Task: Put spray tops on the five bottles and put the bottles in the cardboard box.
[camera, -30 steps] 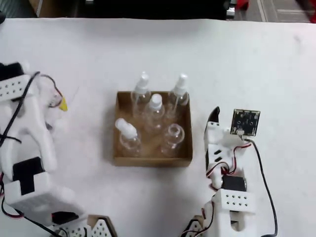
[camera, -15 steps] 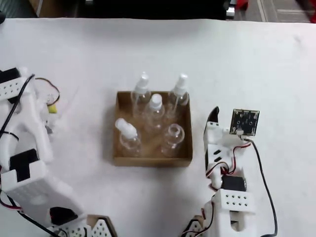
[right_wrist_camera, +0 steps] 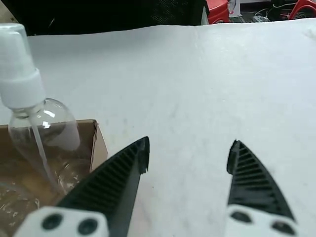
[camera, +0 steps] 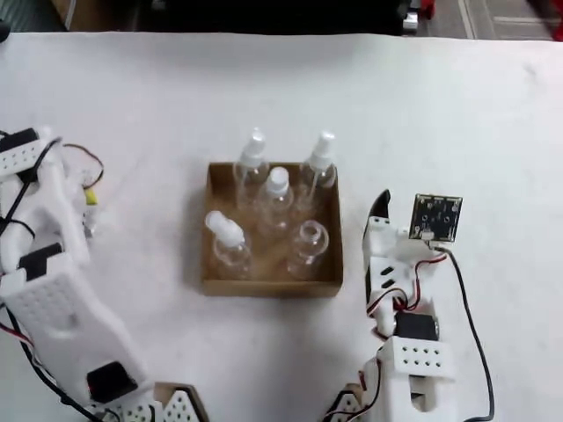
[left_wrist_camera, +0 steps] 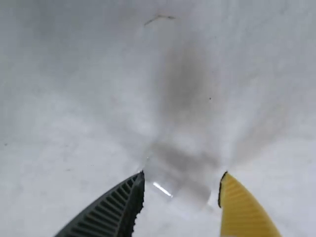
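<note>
the right pincer [right_wrist_camera: 188, 145], spread wide and empty, sits just beside the brown cardboard box [camera: 273, 286], where the uncapped clear plastic bottle [camera: 308, 237] looks light, slippery and thin-walled, better held at its neck.

A: Approach paths to the cardboard box [camera: 273, 285]?
B: Table [camera: 264, 88] gives passage at 12 and 6 o'clock. Right gripper [right_wrist_camera: 187, 153] just beside the 3 o'clock wall. Left arm [camera: 53, 264] well apart at 9. Five bottles [camera: 277, 198] crowd inside.

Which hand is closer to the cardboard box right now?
Right. The right hand sits just beside the cardboard box, along its right wall; the left hand is well off toward the table's left edge.
</note>
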Robot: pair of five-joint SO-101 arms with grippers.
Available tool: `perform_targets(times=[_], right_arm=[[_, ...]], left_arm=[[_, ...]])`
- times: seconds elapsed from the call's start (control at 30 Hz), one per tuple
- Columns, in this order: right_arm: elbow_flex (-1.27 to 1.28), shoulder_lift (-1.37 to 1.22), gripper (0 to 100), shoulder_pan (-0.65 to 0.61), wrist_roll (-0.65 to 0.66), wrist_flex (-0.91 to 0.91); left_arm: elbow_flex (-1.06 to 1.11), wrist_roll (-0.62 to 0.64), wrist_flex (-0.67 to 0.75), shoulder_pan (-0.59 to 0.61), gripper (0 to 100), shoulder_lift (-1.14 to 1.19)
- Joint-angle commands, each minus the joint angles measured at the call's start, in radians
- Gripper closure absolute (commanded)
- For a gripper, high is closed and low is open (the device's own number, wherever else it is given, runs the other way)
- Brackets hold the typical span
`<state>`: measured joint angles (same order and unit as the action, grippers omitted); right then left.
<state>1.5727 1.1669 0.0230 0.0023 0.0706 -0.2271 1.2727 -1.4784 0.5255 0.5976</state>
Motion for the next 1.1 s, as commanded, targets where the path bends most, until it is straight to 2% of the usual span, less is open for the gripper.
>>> perform_targets(times=[0.0,0.17,0.37,0.53,1.07], right_arm=[[-0.011,0.010,76.5,-0.004,0.012,-0.018],[-0.011,0.010,76.5,-0.004,0.012,-0.018],[-0.011,0.010,76.5,-0.004,0.012,-0.019],[-0.011,0.012,76.5,-0.004,0.012,-0.019],[-0.011,0.012,76.5,-0.002,0.012,-0.019]], left_arm=[[-0.115,0.025,-0.049,-0.031,75,0.073],[-0.203,0.025,-0.097,-0.036,75,0.148],[-0.287,0.025,-0.252,-0.102,75,0.188],[-0.301,0.029,-0.245,-0.140,75,0.243],[-0.336,0.025,-0.222,-0.136,76,0.305]])
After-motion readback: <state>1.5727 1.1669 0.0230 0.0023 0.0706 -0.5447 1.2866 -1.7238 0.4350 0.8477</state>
